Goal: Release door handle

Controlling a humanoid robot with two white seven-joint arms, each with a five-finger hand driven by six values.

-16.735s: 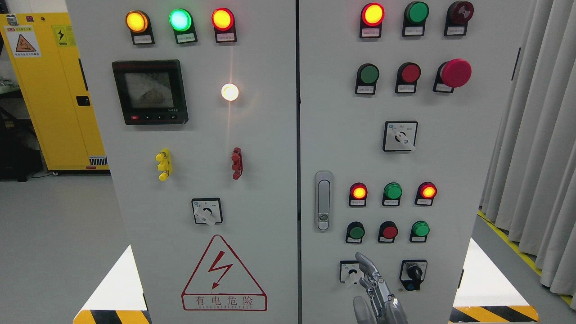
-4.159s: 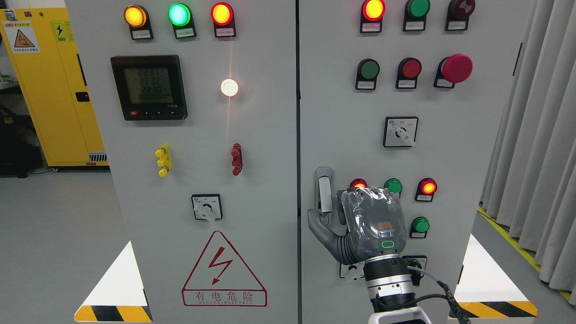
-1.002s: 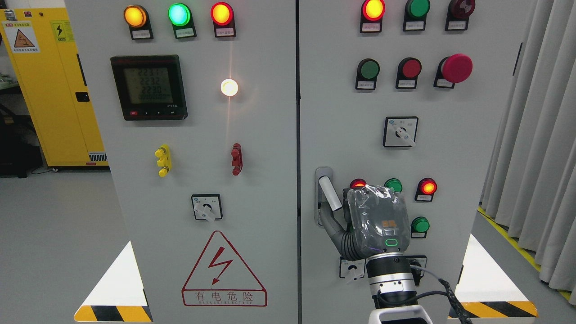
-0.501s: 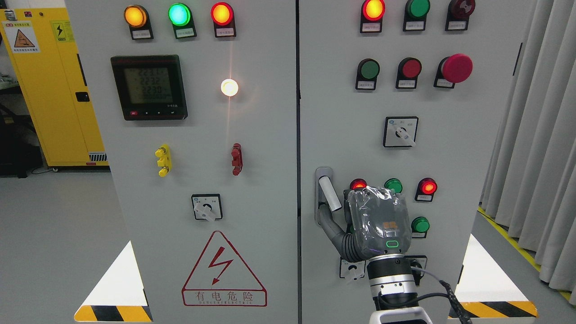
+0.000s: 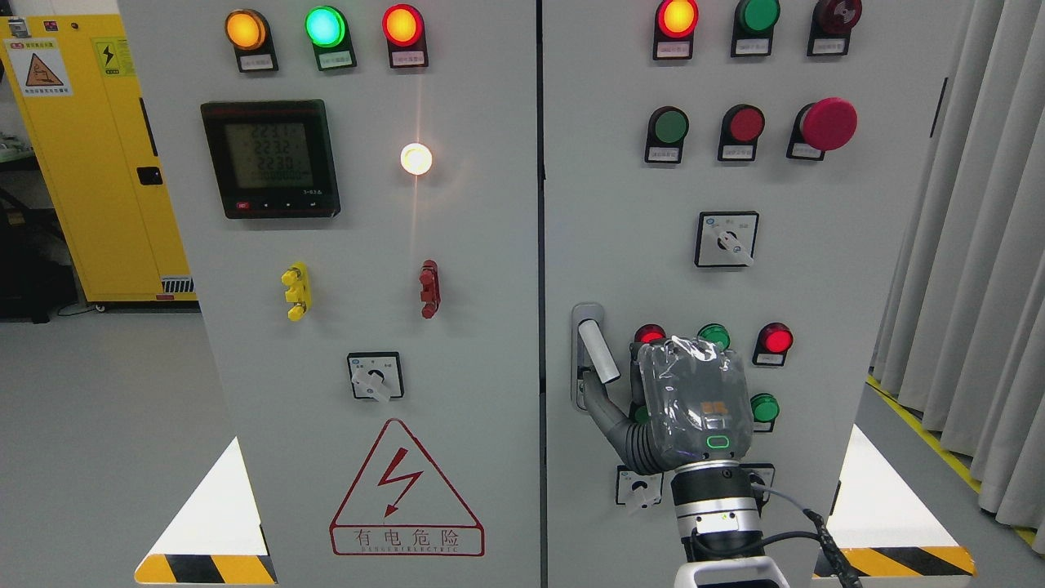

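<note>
The silver door handle (image 5: pixel 596 351) sits at the left edge of the right cabinet door (image 5: pixel 620 245). Its lever is swung out of its recess and tilts to the lower right. My right hand (image 5: pixel 694 408) comes up from the bottom edge and hovers just right of the handle, its back facing me. Its thumb (image 5: pixel 608 412) stretches left to the bottom of the handle recess, under the lever. The lever shows whole and no finger is wrapped around it. The other fingers are mostly hidden behind the hand. The left arm is out of view.
The right door carries lamps, push buttons (image 5: pixel 765 407), a red mushroom button (image 5: pixel 829 122) and rotary switches (image 5: pixel 725 238). The left door (image 5: pixel 367 245) has a meter display (image 5: pixel 269 159). A yellow cabinet (image 5: pixel 82 155) stands at the left, grey curtains (image 5: pixel 971 245) at the right.
Over the last second my right hand has shifted slightly right, away from the lever. The lever stays swung out; 4.2 s ago it lay flat in its recess.
</note>
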